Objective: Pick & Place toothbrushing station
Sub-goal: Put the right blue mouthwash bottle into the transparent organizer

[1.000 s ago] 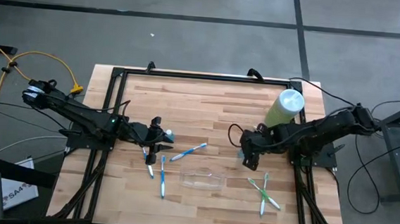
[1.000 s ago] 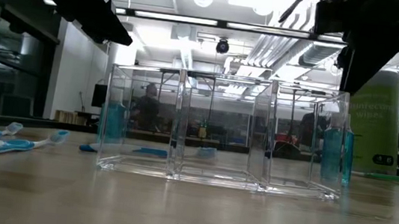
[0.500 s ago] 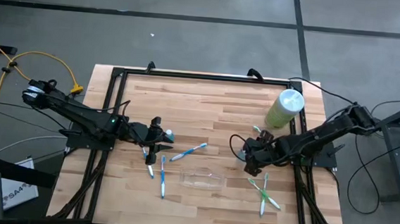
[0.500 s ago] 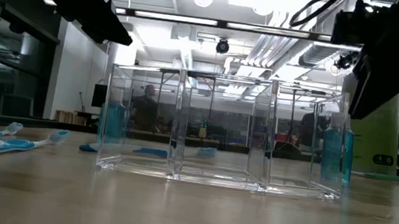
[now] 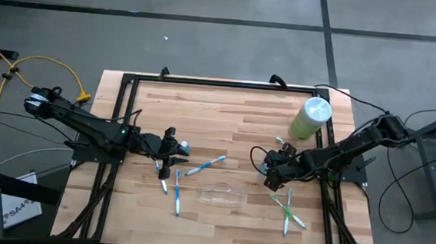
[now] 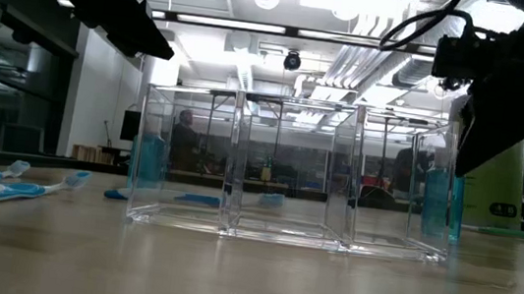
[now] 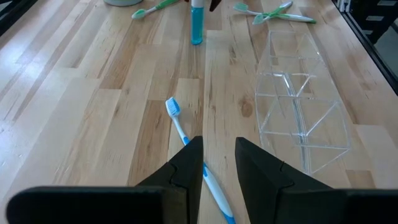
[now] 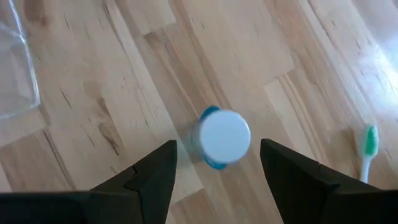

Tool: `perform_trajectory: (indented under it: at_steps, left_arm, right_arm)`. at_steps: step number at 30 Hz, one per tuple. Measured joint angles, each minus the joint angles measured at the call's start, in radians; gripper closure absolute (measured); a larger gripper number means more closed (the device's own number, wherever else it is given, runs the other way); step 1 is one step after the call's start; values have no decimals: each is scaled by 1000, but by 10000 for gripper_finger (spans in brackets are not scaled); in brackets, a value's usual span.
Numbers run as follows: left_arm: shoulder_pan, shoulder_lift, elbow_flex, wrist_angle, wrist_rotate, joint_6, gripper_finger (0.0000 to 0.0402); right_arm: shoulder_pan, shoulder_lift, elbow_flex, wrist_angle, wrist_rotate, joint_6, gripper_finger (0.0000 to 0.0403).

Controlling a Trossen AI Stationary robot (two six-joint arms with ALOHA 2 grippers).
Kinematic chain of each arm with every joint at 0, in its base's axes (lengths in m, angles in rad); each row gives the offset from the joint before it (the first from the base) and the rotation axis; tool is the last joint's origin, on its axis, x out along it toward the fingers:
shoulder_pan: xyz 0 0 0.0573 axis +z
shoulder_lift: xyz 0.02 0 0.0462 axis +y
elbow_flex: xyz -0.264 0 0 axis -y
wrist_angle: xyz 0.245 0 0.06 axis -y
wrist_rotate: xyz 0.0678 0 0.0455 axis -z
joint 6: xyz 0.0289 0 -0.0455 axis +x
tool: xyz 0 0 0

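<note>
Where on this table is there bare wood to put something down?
The far strip of the table, behind both arms and beside the pale-green cylinder, is bare. So is the near edge in front of the clear tray. It is crowded around the tray: blue toothbrushes on one side, green toothbrushes on the other.

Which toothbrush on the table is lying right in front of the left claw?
The blue toothbrush whose handle runs between the left claw's fingers. The crossed green toothbrushes lie far off, by the right arm.

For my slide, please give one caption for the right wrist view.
Open right tool poised above a teal container standing upright on the wooden table.
</note>
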Motion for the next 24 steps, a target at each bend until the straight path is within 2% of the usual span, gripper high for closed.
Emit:
perform_trajectory:
  at_steps: [11, 24]
  left_arm:
    - [0, 0, 0, 0, 2, 0, 314]
    - [0, 0, 0, 1, 2, 0, 314]
  right_arm:
    - [-37, 0, -53, 112, 2, -33, 180]
    - [-44, 0, -60, 112, -9, -33, 183]
